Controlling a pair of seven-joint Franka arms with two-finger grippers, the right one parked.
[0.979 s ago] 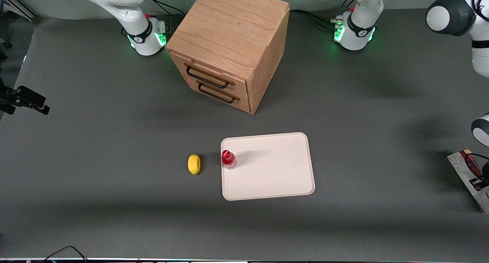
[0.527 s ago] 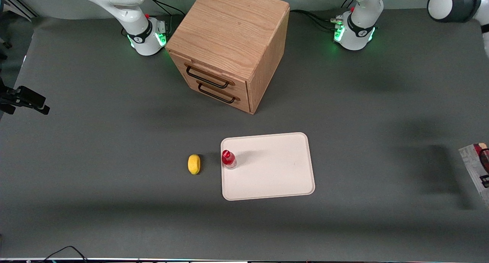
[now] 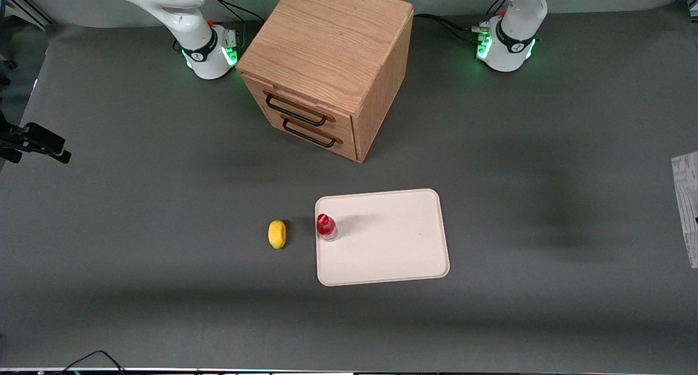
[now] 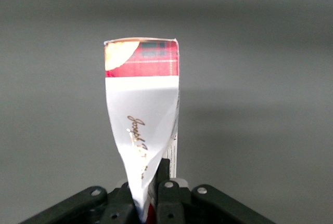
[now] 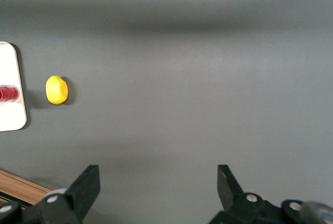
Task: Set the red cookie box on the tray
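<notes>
My left gripper (image 4: 152, 185) is shut on the red cookie box (image 4: 143, 104), pinching one end so the carton sticks out from the fingers above bare grey table. Its dark red printed end and pale white face show in the left wrist view. In the front view only a pale printed part of the box (image 3: 687, 200) shows at the picture's edge, toward the working arm's end of the table; the gripper itself is out of that view. The cream-pink tray (image 3: 392, 244) lies flat mid-table, well apart from the box.
A small red-capped bottle (image 3: 326, 227) stands on the tray at its edge toward the parked arm. A yellow lemon (image 3: 277, 234) lies on the table beside it. A wooden two-drawer cabinet (image 3: 327, 64) stands farther from the front camera than the tray.
The box has risen and slid farther toward the front view's edge, turning so less of it shows. The working arm's outer links have left the front view. Tray, bottle and lemon have not moved.
</notes>
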